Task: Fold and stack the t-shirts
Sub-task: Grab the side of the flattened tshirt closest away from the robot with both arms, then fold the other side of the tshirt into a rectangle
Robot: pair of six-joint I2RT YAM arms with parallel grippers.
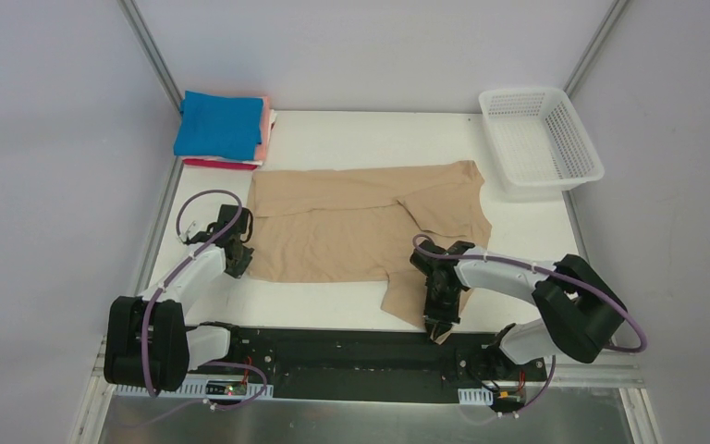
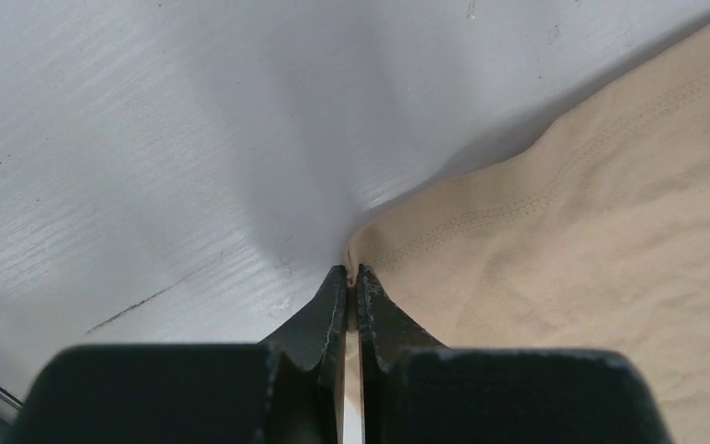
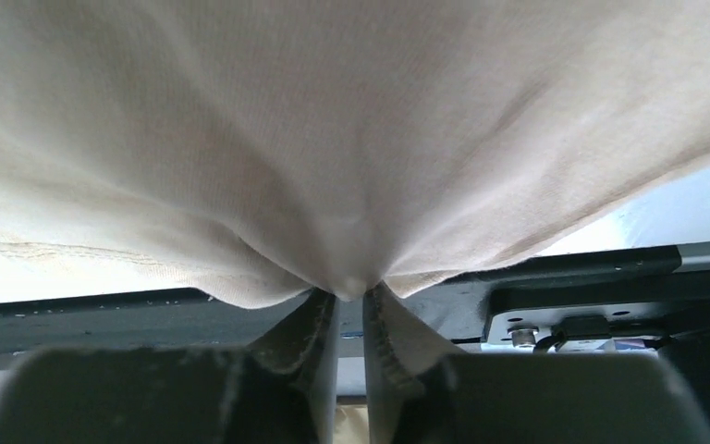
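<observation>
The left claw [image 2: 352, 270] pinches a corner of the tan t-shirt [image 2: 564, 240], whose cloth lies to its right. The right claw [image 3: 351, 291] grips a fold draped above it.

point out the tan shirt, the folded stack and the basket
tan shirt [image 1: 333, 231], top view, middle of its body
folded stack [image 1: 220, 125], top view, middle of top layer
basket [image 1: 584, 131], top view, right rim

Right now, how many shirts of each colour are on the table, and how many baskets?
Tan t-shirt: 1
Blue shirt: 1
Pink shirt: 1
White shirt: 1
Red shirt: 1
White basket: 1
Total: 6
</observation>
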